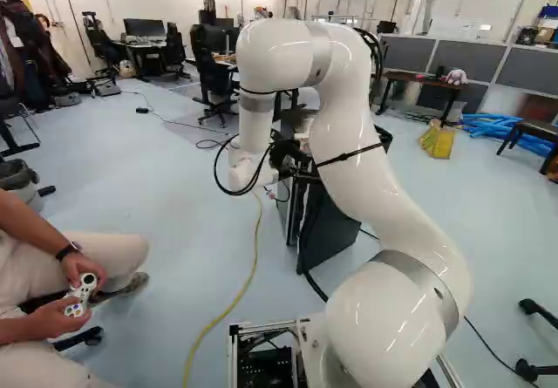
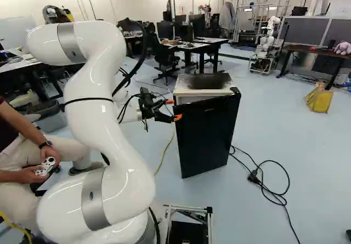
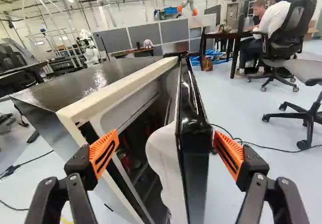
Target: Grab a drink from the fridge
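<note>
Orange pads (image 3: pixel 104 151) faced each other well apart: the gripper (image 3: pixel 166 146) stood spread, pinching nothing, with the upright edge of the black door (image 3: pixel 193 133) between its fingers. One pad was near the door's outer face, the other by the opening's far side; whether either touched, I could not tell. Behind the door, its pale inner lining (image 3: pixel 168 161) bulged toward the dark inside of the fridge (image 3: pixel 75 85), whose door was ajar. In there, low by the shelves, a small reddish thing (image 3: pixel 125 161) showed, perhaps a can; I took it for the likeliest drink, inside and out of the grip.

So the step in hand looked to be opening the fridge, the drink untouched. The next move seemed to call for catching the door's edge or pushing from its inner side, swinging it wider, then backing clear before reaching in. A straight reach at this angle would probably have knocked the door or the frame.

Only the wrist view let me see the inside. The right base view gave what that one could not: the door's broad outer face and the loops of black cable (image 2: pixel 269 186) on the floor beyond. In the left base view the white arm (image 1: pixel 357 153) crossed in front of much of the fridge, and the gripper was hard to make out.
</note>
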Controlling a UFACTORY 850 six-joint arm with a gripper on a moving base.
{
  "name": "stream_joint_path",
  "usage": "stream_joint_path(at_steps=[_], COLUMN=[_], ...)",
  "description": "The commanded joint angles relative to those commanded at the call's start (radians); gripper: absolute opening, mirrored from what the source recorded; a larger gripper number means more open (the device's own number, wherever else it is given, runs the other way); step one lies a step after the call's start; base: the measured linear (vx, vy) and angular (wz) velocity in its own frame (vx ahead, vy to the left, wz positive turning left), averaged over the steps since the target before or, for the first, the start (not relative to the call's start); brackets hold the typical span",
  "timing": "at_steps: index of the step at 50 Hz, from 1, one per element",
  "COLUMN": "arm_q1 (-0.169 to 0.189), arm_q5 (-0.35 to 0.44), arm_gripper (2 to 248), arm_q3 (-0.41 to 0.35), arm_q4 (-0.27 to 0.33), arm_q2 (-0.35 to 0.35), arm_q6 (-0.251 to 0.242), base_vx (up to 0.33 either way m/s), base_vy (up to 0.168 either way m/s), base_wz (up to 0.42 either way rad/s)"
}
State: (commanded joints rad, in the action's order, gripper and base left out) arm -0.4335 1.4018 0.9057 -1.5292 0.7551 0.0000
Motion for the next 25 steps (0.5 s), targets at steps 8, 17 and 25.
stream_joint_path(at_steps=[8, 17, 25], arm_q1=[0.0, 0.0, -0.002], arm_q5=[0.0, 0.0, 0.0], arm_gripper=[247, 247, 247], arm_q3=[0.0, -0.001, -0.006], arm_q4=[-0.017, -0.037, -0.054], arm_q2=[0.0, 0.0, -0.002], arm_q6=[0.0, 0.0, 0.0], base_vx=[0.0, 0.0, 0.0], base_vy=[0.0, 0.0, 0.0], base_wz=[0.0, 0.0, 0.0])
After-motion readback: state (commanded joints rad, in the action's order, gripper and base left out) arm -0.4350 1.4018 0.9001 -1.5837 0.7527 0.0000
